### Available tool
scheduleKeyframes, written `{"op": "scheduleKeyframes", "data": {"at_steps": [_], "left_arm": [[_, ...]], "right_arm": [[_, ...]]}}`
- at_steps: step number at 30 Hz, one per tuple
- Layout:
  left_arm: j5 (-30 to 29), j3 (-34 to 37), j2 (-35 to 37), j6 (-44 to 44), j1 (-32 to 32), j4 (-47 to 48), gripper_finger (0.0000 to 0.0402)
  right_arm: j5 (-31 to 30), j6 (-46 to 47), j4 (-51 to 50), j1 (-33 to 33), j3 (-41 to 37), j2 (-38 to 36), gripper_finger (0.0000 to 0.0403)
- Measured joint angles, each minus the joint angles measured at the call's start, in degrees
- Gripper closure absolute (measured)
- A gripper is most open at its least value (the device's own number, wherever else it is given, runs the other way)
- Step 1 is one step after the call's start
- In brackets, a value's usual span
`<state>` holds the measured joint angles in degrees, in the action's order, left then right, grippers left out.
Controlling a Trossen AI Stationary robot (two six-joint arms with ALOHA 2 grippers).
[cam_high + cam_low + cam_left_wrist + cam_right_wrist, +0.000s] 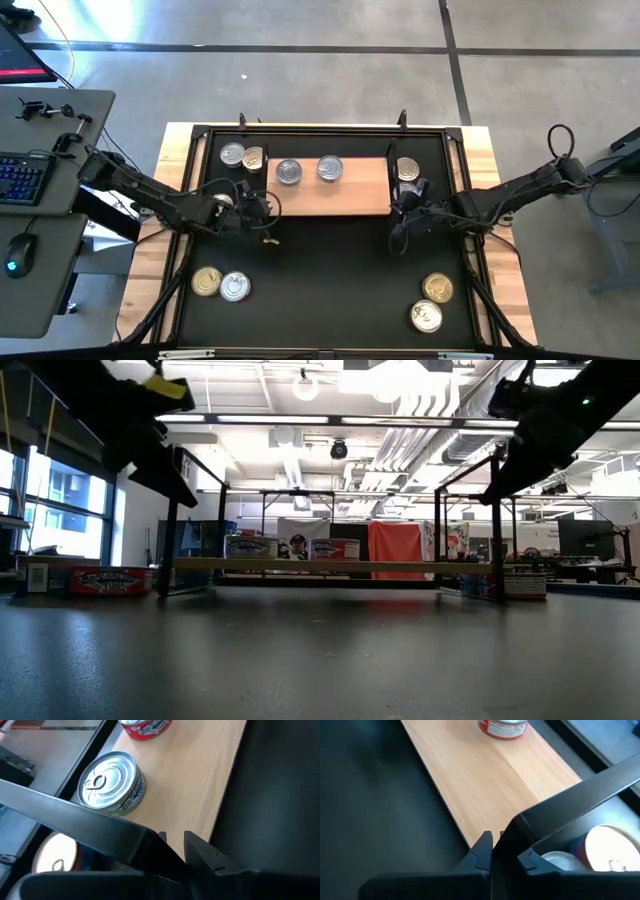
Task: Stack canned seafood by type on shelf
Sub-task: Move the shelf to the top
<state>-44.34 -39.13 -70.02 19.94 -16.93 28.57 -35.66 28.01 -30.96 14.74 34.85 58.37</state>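
Dark arms low, 2 pincers flanking shelf ends

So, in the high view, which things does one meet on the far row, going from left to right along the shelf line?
Silver can → gold can → shelf carrying first silver-lidded can → second silver-lidded can → can past the shelf's right end.

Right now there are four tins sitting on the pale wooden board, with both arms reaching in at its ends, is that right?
Not quite: the high view shows only two tins on the wooden board, not four. The left gripper and right gripper do reach in at its ends.
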Motion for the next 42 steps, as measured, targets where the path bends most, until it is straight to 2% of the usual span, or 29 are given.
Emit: {"op": "scheduleKeyframes", "data": {"at_steps": [5,17,25,34,42], "left_arm": [[0.1,0.0,0.0,-5.9,4.9,-1.8,0.0357],[9.3,0.1,0.0,-20.3,16.1,-8.7,0.0359],[17.7,0.0,0.1,-23.2,23.6,-9.5,0.0359],[22.7,-0.1,0.1,-25.4,28.9,-10.9,0.036],[24.7,-0.1,0.0,-25.5,31.7,-11.3,0.036]], "right_arm": [[1.4,-3.9,1.2,-5.6,0.0,0.1,0.0388],[5.7,-6.5,2.0,-14.2,0.0,0.0,0.0387],[8.7,-6.1,3.0,-17.9,0.1,0.0,0.0386],[12.0,-6.8,3.6,-21.9,0.1,0.0,0.0386],[12.4,-9.9,4.6,-23.9,0.1,0.0,0.0386]]}}
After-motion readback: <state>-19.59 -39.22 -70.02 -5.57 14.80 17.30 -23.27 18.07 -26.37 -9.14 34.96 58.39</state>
